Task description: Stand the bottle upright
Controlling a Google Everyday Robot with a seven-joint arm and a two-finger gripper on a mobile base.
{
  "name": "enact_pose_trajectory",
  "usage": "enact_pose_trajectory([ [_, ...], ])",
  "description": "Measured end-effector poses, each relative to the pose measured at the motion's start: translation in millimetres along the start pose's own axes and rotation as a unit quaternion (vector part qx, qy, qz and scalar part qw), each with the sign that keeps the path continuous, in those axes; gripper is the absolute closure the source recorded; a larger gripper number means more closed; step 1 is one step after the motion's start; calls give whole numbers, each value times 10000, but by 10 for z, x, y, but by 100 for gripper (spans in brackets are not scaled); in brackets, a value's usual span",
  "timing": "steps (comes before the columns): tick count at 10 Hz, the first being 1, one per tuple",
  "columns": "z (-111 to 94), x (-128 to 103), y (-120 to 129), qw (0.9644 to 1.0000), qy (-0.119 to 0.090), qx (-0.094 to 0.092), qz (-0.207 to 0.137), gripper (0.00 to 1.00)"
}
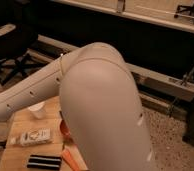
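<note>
So the robot's arm (pixel 102 115) is hogging most of the camera view. The big white elbor joint is sitting dead centre, and the perforated forearm section is running off toward 9 o'clock and leaving the frame at the left edge. The gripper is somewhere out past that edge, not in view, so I honestly can't tell whether it's spread, closed or pinching anything.

The bottle (pixel 34 136) is lying flat on its side on the wooden table (pixel 22 122), down around 8 o'clock in the frame. Its label is facing up, and what looks like the narrow cap end is pointing roughly toward 9 o'clock. Nothing is touching it.

A white paper cup (pixel 37 109) is standing upright just at 12 o'clock from the bottle, close to the underside of the forearm. An orange bowl (pixel 65 130) is peeking out at the bottle's 3 o'clock, mostly hiding behind the elbow. A black striped rectangular thing (pixel 44 161) is lying at 6 o'clock from the bottle near the table's front edge, and an orange flat object (pixel 70 159) is sitting just to its 3 o'clock; I can't tell what either one is.

A dark office chair (pixel 15 50) is sitting off at 10 o'clock in the background, and a speckled floor (pixel 170 140) is showing at 4 o'clock.
</note>
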Motion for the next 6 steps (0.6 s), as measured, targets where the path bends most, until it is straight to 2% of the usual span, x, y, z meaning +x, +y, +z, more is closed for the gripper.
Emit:
enact_pose_trajectory([
  [1,104,-120,77,9980,-23,-49,-623,35],
  [2,207,-129,156,9945,93,-145,-1033,35],
  [3,330,-93,247,9895,289,-287,-1389,35],
  [5,531,-25,405,9826,574,-566,-1674,35],
  [6,621,-17,496,9811,646,-706,-1684,35],
])
